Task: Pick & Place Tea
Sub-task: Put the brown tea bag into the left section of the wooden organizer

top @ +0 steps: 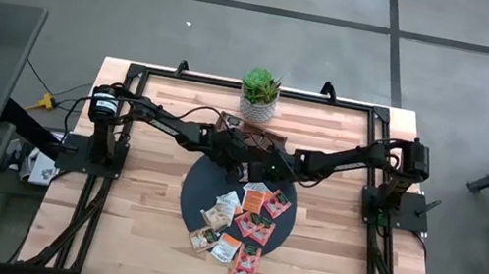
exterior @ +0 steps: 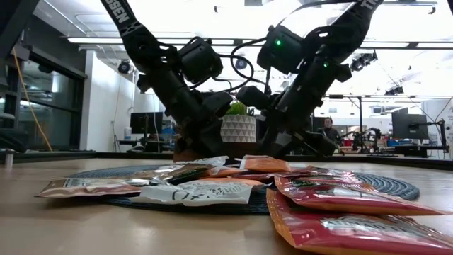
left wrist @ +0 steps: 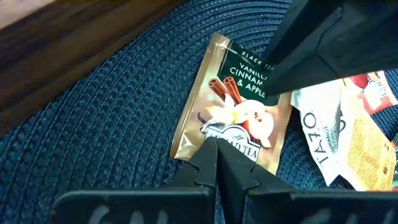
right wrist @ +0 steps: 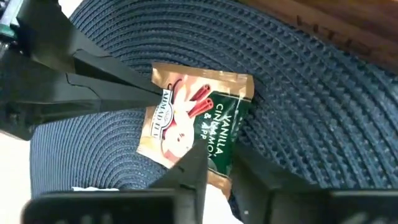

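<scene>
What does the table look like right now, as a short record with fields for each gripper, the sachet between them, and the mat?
left gripper: shut, fingers pinching one edge of the sachet
right gripper: at the opposite edge, fingers either side of it, grip unclear
sachet: tan-gold square vanilla cinnamon apple tea sachet, on the mat
mat: dark blue round woven mat, other tea sachets scattered on it

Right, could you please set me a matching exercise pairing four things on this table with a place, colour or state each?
1. left tool
2. potted plant
3. vanilla cinnamon sachet
4. round mat

a. dark blue, woven
b. shut, tip at a sachet's edge
c. tan-gold, lying on the mat
d. by the table's edge, beyond the mat

Pairs: 1-b, 2-d, 3-c, 4-a
</scene>
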Robot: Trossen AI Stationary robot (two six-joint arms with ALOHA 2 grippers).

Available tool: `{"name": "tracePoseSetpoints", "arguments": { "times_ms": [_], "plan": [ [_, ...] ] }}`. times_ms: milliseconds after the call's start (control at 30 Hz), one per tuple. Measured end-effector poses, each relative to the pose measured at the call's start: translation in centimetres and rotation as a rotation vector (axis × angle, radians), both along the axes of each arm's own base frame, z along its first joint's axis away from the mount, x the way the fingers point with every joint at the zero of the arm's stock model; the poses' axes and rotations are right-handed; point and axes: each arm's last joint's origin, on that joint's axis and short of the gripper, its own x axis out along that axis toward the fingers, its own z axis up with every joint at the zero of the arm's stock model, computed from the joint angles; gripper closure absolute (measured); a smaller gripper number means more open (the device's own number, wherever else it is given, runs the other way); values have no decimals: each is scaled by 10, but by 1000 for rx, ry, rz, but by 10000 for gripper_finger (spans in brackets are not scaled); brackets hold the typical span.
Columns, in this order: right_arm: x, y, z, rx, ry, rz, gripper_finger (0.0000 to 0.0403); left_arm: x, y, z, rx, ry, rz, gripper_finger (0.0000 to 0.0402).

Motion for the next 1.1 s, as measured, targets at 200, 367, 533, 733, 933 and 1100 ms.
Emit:
{"name": "tracePoseSetpoints", "arguments": {
  "times_ms": [200, 367, 533, 733, 933, 1100],
  "plan": [
    [0, 0, 0, -14, 1, 46, 394, 0, 0, 0, -1, 0, -1, 401],
    [0, 0, 0, -24, 2, 77, 400, 0, 0, 0, -3, 0, -2, 401],
    [0, 1, 1, -26, -2, 97, 401, -2, -1, 3, -27, -1, -21, 401],
    [1, 1, 3, -40, -15, 127, 402, -5, -2, 9, -44, 4, -36, 401],
    [1, 2, 4, -47, -20, 163, 402, -6, -2, 16, -43, 32, -33, 401],
    [2, 3, 8, -62, -42, 190, 403, -6, -2, 24, -40, 55, -58, 401]
  ]
}}
